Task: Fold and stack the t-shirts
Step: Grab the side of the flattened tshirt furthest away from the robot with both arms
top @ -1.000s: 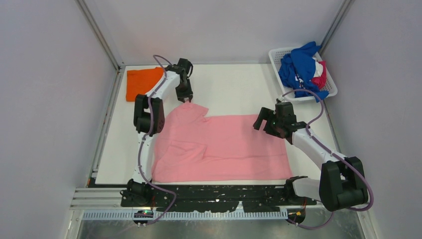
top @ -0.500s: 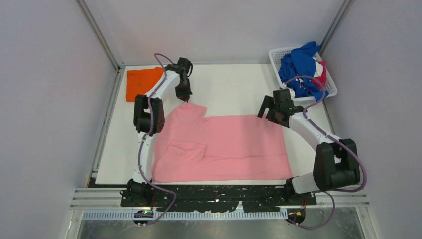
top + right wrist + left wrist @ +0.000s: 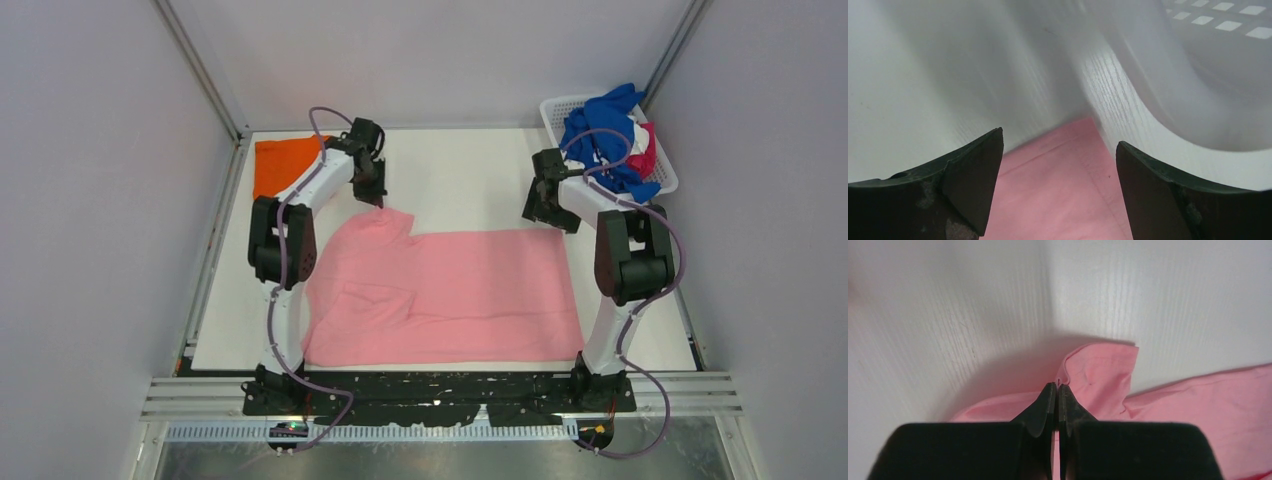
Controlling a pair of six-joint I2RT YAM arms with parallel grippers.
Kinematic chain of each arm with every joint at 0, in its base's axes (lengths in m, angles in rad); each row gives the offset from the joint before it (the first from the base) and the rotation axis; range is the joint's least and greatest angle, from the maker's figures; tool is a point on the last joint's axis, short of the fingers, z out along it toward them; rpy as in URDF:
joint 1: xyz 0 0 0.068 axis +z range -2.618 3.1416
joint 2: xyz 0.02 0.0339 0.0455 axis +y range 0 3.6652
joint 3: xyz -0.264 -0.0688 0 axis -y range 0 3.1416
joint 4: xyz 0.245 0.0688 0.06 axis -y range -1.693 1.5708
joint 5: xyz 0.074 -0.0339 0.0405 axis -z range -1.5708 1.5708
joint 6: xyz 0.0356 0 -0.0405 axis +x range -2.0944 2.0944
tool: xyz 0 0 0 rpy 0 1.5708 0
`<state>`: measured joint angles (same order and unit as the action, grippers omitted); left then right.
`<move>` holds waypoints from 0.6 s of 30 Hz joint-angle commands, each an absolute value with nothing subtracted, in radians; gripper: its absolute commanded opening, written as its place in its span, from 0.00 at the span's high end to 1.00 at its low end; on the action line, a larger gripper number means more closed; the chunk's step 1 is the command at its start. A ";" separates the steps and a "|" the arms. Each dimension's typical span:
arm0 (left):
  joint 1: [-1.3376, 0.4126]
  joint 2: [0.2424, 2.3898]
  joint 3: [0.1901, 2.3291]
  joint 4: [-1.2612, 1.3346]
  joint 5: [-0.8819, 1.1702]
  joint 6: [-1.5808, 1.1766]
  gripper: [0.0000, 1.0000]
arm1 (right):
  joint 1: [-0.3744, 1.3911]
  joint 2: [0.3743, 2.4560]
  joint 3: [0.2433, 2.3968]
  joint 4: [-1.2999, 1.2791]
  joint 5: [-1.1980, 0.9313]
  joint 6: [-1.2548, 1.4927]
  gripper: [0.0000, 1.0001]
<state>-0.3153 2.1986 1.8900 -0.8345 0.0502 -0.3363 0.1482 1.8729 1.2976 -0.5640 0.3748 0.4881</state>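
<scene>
The light pink t-shirt [image 3: 450,295] lies spread on the white table. My left gripper [image 3: 374,196] is shut on its far-left sleeve corner [image 3: 1098,370], the fabric pinched between the black fingertips [image 3: 1068,400]. My right gripper [image 3: 545,212] is open, its jaws wide apart just above the shirt's far-right corner [image 3: 1068,165], holding nothing. A folded bright orange t-shirt [image 3: 282,165] lies at the far left. Royal blue [image 3: 598,135], magenta [image 3: 645,155] and white tees are piled in the basket.
The white slatted basket [image 3: 558,112] stands at the far right corner; its wall [image 3: 1208,90] is close beside my right gripper. Grey enclosure walls and metal posts surround the table. The black arm mount runs along the near edge.
My right arm has swung from over the shirt's right edge toward the far right, and its gripper now hovers at the shirt's far-right corner. My left gripper has stayed at the sleeve.
</scene>
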 commanded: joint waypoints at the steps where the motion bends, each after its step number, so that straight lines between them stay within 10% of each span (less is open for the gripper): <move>1: -0.327 2.091 1.834 -0.759 0.094 -0.296 1.00 | 0.146 1.919 1.369 -0.616 0.429 0.508 0.11; 18: -0.345 1.951 1.685 -0.714 0.082 -0.268 1.00 | 0.144 1.867 1.240 -0.567 0.449 0.549 0.61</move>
<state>-0.3405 2.0472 1.7161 -0.7692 0.0731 -0.3004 0.1467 1.9034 1.2598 -0.5697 0.4057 0.5301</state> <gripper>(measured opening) 0.023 0.439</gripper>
